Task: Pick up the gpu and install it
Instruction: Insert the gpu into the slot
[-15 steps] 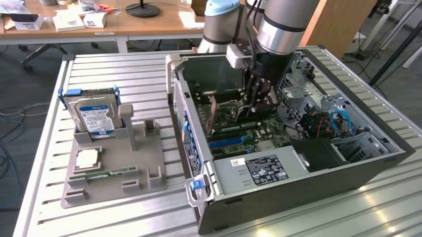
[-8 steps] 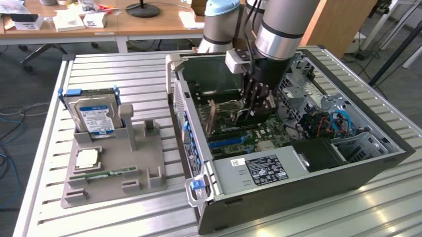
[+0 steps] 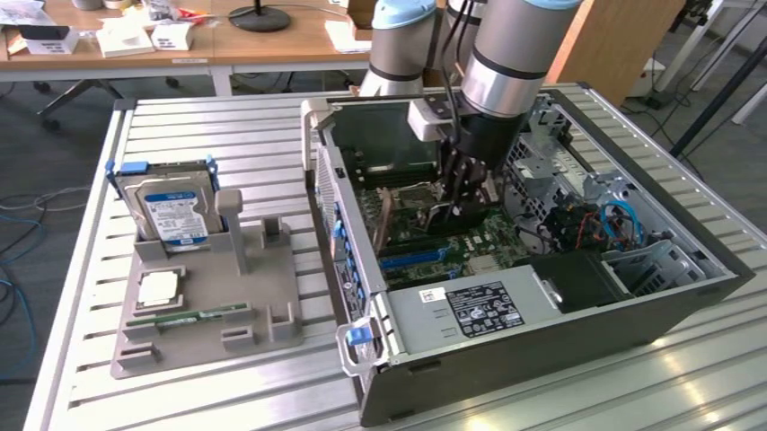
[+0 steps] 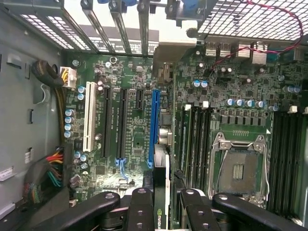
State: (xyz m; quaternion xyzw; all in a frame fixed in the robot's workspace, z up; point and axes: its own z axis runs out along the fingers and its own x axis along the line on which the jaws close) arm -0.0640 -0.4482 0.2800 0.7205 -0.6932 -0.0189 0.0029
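The gpu (image 4: 160, 202), a thin dark card seen edge-on with an NVIDIA mark, is clamped between my gripper's (image 4: 163, 209) black fingers (image 4: 140, 207). It hangs inside the open computer case (image 3: 671, 301), over the motherboard (image 4: 130, 72) and roughly in line with the long blue slot (image 4: 154, 125). Whether it touches the slot is hidden. In the exterior view my gripper (image 3: 462, 193) reaches down into the case with the gpu (image 3: 465, 218) under it.
Left of the case, a grey holder (image 3: 258, 296) carries a silver hard drive (image 3: 176, 208), a processor (image 3: 158, 289) and a green memory stick (image 3: 192, 316). Inside the case are the power supply (image 3: 480, 310), an open processor socket (image 4: 238, 168), cable bundles (image 4: 50, 168) and rear slot covers (image 4: 118, 21).
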